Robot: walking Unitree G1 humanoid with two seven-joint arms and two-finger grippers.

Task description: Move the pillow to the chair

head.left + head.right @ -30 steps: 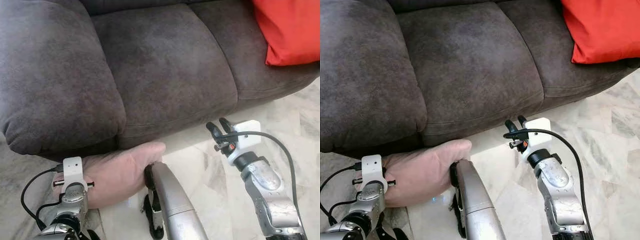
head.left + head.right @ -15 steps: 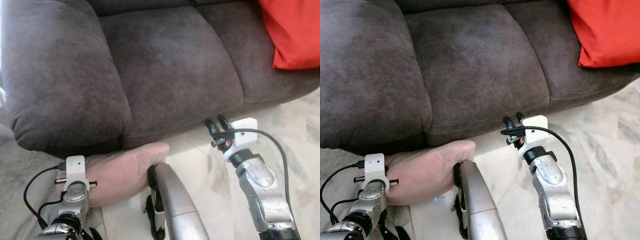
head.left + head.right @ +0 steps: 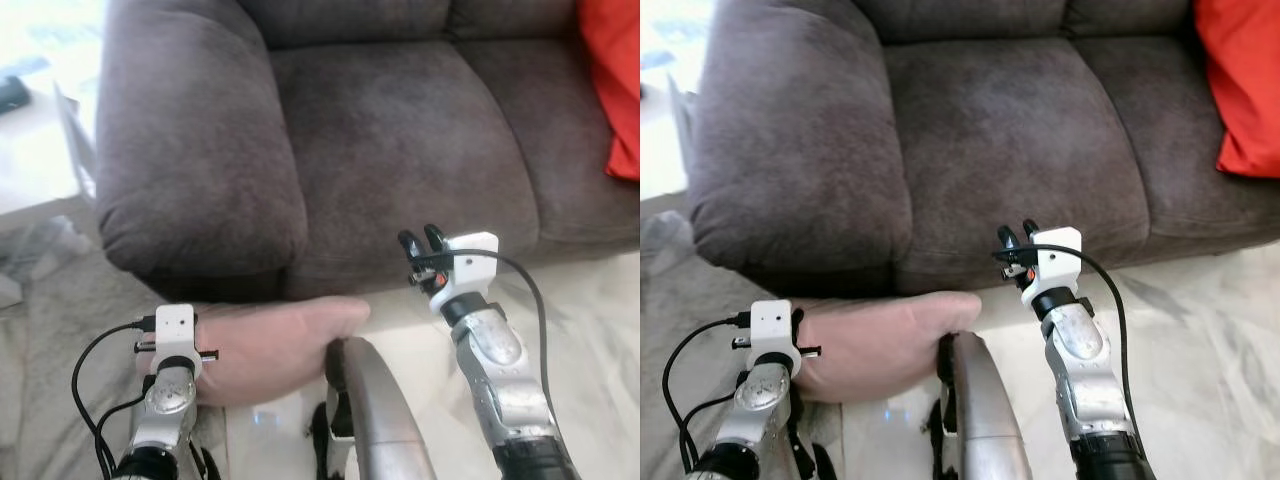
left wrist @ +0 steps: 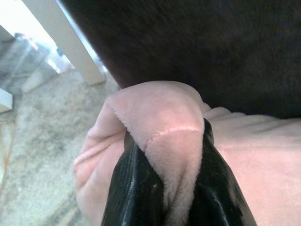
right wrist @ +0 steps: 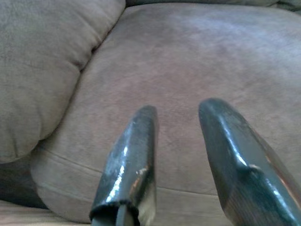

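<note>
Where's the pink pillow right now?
The pink pillow is low in the eye views, pinched by the left gripper, just below the sofa's front edge.

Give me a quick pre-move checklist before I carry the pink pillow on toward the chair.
1. Left end effector shut on the pink pillow: ok, fabric is pinched between both fingers.
2. Pillow off the floor: cannot tell, it hangs low beside the sofa.
3. Right end effector empty: ok, open, nothing between its fingers.
4. Right end effector apart from the sofa front: cannot tell, it sits close to the seat cushion edge.
5. Chair in sight: not ok; a sofa, a red cushion and the floor lie ahead.
</note>
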